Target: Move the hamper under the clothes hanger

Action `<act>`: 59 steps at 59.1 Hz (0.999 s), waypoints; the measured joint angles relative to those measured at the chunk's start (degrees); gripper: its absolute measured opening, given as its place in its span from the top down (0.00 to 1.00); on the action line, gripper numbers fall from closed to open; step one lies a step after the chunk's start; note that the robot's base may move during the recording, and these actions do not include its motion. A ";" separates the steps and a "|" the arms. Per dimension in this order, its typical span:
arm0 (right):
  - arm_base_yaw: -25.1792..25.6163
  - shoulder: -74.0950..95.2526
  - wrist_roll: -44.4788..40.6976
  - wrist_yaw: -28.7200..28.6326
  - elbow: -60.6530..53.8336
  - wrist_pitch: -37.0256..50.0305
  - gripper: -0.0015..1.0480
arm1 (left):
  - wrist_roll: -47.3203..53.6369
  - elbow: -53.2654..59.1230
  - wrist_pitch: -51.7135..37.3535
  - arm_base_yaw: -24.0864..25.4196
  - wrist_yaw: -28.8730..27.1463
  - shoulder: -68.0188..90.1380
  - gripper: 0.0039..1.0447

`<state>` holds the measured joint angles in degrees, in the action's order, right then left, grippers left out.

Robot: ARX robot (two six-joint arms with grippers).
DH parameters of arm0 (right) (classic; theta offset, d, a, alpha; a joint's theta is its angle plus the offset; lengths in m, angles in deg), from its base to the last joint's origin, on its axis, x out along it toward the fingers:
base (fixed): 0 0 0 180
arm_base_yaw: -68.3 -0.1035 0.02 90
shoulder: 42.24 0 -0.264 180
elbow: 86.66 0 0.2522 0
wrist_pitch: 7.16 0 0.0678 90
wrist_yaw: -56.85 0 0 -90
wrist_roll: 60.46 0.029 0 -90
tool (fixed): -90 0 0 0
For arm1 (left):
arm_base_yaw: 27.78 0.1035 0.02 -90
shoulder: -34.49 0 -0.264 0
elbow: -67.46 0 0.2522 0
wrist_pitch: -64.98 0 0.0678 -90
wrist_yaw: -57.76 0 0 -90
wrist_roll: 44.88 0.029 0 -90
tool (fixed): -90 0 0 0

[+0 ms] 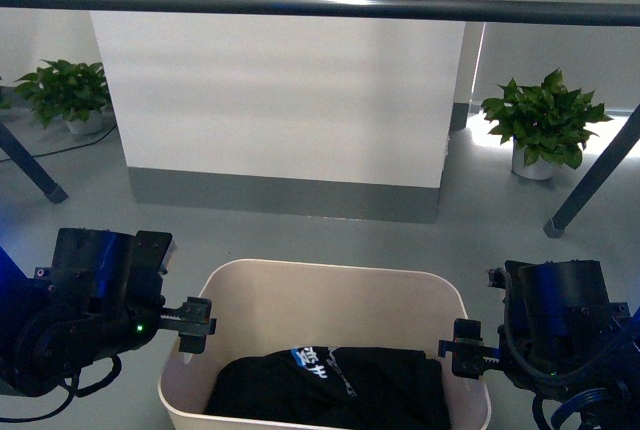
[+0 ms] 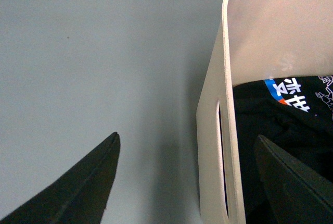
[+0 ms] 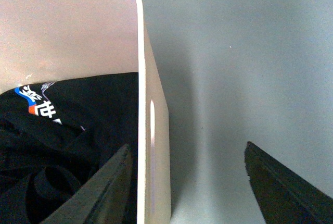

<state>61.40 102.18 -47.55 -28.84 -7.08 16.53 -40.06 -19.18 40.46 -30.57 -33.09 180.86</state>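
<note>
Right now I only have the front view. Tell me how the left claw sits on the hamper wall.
Observer: The left claw is open and straddles the hamper wall. One finger is outside over the floor, the other inside above the black T-shirt. Neither fingertip touches the wall.
Operator: Now give me the right claw.
Observer: The right claw is open too, straddling the opposite wall. Its inner finger lies close to the wall, and the outer one is well clear.
Operator: Report the handles.
Observer: A slot handle lies between the left claw's fingers, and a second slot handle between the right's.
</note>
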 joint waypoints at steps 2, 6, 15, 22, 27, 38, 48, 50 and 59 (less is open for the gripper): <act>0.02 -0.07 0.00 -0.07 -0.02 0.15 0.29 | -0.02 0.00 0.07 0.00 0.00 -0.42 0.14; 0.09 -0.28 0.00 -0.09 -0.17 0.57 0.21 | -0.02 0.00 0.17 0.02 -0.04 -1.31 0.06; 0.28 -3.17 -0.02 -0.11 -1.01 1.79 0.08 | -0.26 0.81 0.37 0.00 0.35 -6.78 0.06; 0.28 -6.58 -0.22 -0.09 -2.10 2.45 0.08 | -0.48 2.05 -0.04 -0.26 0.90 -11.56 0.06; 0.22 -8.87 -0.61 -0.04 -2.89 2.67 0.08 | -0.72 2.97 -0.52 -0.50 1.27 -13.86 0.06; 0.22 -14.69 -1.22 0.24 -4.20 3.06 0.08 | -2.12 5.62 -1.42 -1.18 2.71 -19.28 0.06; 0.09 -21.75 -2.62 1.53 -5.97 3.54 0.08 | -4.79 8.13 -1.49 -1.16 3.06 -24.81 0.06; 0.00 -23.10 -2.95 1.86 -6.47 3.63 0.08 | -5.42 8.76 -1.55 -1.03 3.30 -26.23 0.06; -0.63 -29.68 -5.22 3.23 -9.11 4.11 0.08 | -6.80 11.85 -2.62 -0.68 4.37 -32.39 0.06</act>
<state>60.77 72.50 -52.77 -25.60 -16.19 20.64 -46.86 -7.33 37.83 -31.25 -28.71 148.46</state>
